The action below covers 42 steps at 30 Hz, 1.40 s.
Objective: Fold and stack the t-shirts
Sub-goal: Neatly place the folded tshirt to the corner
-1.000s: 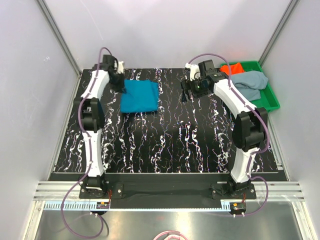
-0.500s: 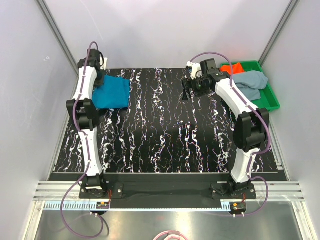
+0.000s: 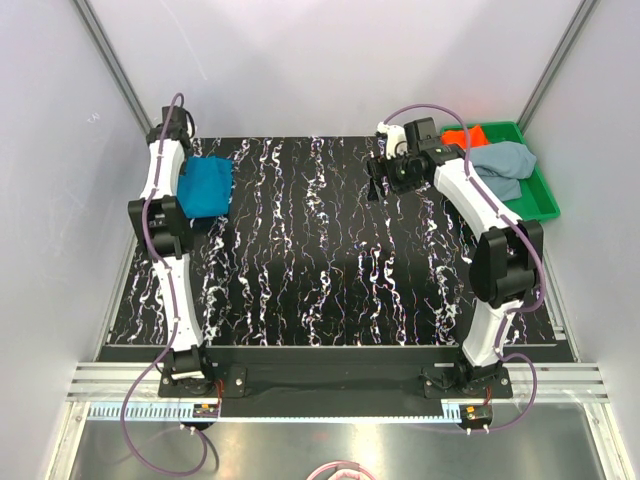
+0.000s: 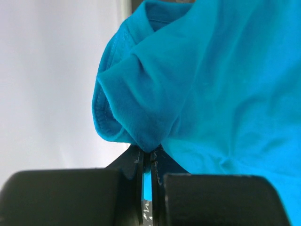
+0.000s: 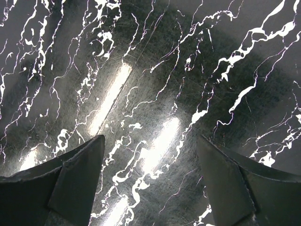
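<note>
The black marbled tabletop (image 3: 320, 290) runs out from the arm bases. Toward the far edge, right of centre, the right gripper (image 5: 149, 141) hangs over it with fingers spread wide. At the far left corner the teal shirt (image 3: 207, 188) sits folded, and the left gripper (image 4: 146, 154) is pinched tight on a fold of its hem. In the far right corner, a green tray (image 3: 545, 200) holds the grey-blue shirt (image 3: 500, 160), with the orange-red shirt (image 3: 463, 135) behind it.

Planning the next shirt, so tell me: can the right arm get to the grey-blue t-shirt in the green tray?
Probably yes. The right gripper is open and empty over the table, and the grey-blue t-shirt lies uncovered in the green tray beside that arm, nothing between.
</note>
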Each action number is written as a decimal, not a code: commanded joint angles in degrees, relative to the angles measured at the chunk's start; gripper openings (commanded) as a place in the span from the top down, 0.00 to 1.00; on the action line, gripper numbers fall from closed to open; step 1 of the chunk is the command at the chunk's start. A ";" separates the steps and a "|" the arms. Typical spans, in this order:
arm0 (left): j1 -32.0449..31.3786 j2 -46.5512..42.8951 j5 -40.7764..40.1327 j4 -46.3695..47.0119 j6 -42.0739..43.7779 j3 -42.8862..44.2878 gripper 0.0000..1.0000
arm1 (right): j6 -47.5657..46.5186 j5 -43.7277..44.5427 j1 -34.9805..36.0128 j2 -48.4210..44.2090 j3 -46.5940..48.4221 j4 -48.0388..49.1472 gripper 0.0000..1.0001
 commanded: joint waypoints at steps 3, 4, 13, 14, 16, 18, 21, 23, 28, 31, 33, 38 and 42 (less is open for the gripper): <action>2.75 1.19 -7.17 7.47 4.25 3.47 1.00 | -0.91 0.68 -0.59 -3.99 -0.15 1.49 0.13; 3.02 1.45 -7.69 7.91 4.34 3.39 1.00 | -0.83 0.68 -0.59 -4.07 -0.15 1.40 0.13; 4.43 3.12 -12.61 17.57 11.18 3.04 0.99 | -0.56 0.24 -0.67 -4.51 -1.03 1.57 0.14; 4.52 3.21 -12.79 18.37 11.63 3.12 0.99 | -0.48 0.24 -0.67 -4.51 -1.03 1.57 0.13; 4.43 3.82 -13.06 20.04 12.77 3.39 0.99 | -0.56 0.24 -0.67 -4.51 -1.03 1.57 0.13; 4.25 4.17 -13.06 20.57 12.95 3.13 0.95 | -0.56 0.24 -0.67 -4.69 -1.21 1.57 0.13; 3.64 4.27 -13.06 20.66 13.04 2.07 0.63 | -0.56 0.33 -0.67 -4.95 -1.82 1.66 0.13; 3.03 4.09 -13.49 21.27 12.69 0.93 0.33 | -0.48 0.24 -0.76 -5.04 -2.00 1.84 0.13; 2.67 2.25 -13.41 19.53 6.30 2.50 0.06 | -0.47 -0.02 -0.67 -5.04 -2.35 1.84 0.13; 1.45 -2.05 -10.70 16.99 4.09 2.69 0.04 | -0.30 0.41 -0.67 -5.39 -2.18 2.10 0.13; -0.40 -9.74 -6.23 17.23 2.50 -3.00 0.01 | 0.14 1.38 -0.67 -6.18 -1.30 2.45 0.12; -4.62 -27.35 13.97 17.77 -11.80 -17.88 0.01 | 3.12 9.45 -1.72 -8.29 3.09 3.42 0.01; -4.71 -36.66 35.32 17.57 -31.04 -20.94 0.01 | 5.31 20.84 -2.17 -10.13 4.33 7.79 0.00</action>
